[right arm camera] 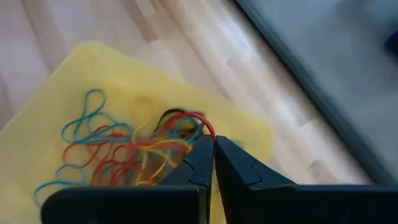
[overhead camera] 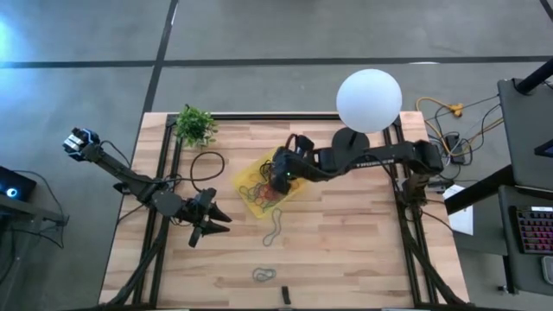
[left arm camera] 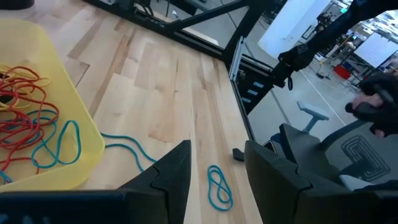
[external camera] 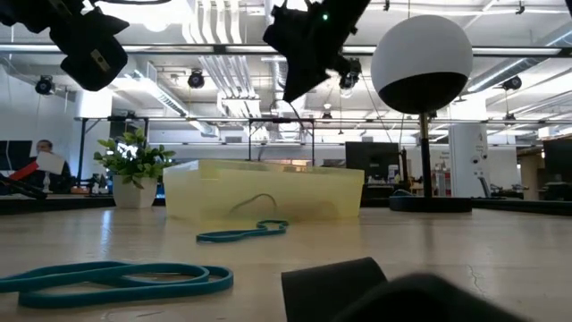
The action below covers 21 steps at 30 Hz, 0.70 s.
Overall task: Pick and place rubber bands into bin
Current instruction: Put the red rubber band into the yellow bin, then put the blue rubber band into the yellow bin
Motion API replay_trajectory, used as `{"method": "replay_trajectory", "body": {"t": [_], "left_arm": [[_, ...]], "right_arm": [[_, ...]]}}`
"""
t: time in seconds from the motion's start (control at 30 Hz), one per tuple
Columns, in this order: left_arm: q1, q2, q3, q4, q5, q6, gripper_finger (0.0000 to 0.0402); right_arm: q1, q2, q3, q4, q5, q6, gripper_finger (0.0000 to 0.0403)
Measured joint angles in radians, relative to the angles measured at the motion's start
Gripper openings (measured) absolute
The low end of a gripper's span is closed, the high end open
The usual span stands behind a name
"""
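Observation:
The yellow bin (overhead camera: 249, 173) lies on the wooden table near its middle and holds several red, blue and tan rubber bands (right arm camera: 106, 146). My right gripper (overhead camera: 278, 179) hovers over the bin, shut on a red rubber band (right arm camera: 198, 118). Two teal rubber bands lie flat on the table: one (overhead camera: 275, 226) just in front of the bin, the other (overhead camera: 264, 275) near the front edge. My left gripper (overhead camera: 216, 225) waits left of them, above the table, open with nothing between its fingers (left arm camera: 180, 171). My right gripper pinches the red rubber band between its two fingertips, at one spot of the loop (right arm camera: 212, 133). The fingers slant down from the table's right side. The band arches out from the fingertips, lifted above the bands in the bin.
A loop of my left arm's black cable shows left of the bin. A small potted plant (overhead camera: 195, 126) stands at the far left, and a lamp with a white globe (overhead camera: 369, 100) at the far right. A small dark piece (overhead camera: 285, 295) lies at the front edge.

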State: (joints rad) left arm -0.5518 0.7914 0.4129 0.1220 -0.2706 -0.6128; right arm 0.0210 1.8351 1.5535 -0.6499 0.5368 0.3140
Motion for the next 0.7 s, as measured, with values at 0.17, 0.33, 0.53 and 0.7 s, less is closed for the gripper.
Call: {"method": "replay_trajectory", "body": {"t": [0.17,0.33,0.53,0.7], "left_arm": [[0.0,0.0,0.0,0.0,-0.004,0.0,0.0135],[0.0,0.0,0.0,0.0,-0.02,0.0,0.0135],[0.0,0.0,0.0,0.001,-0.023,0.0,0.0135],[0.0,0.0,-0.002,0.01,-0.023,-0.051,0.0135]], "right_arm": [[-0.037,0.0,-0.038,0.04,-0.192,0.03,0.0017],[-0.037,0.0,-0.054,0.055,-0.205,0.038,0.0061],[-0.035,0.0,-0.054,0.062,-0.208,0.051,0.0122],[0.005,-0.009,-0.054,0.08,-0.253,0.051,0.0152]]}}
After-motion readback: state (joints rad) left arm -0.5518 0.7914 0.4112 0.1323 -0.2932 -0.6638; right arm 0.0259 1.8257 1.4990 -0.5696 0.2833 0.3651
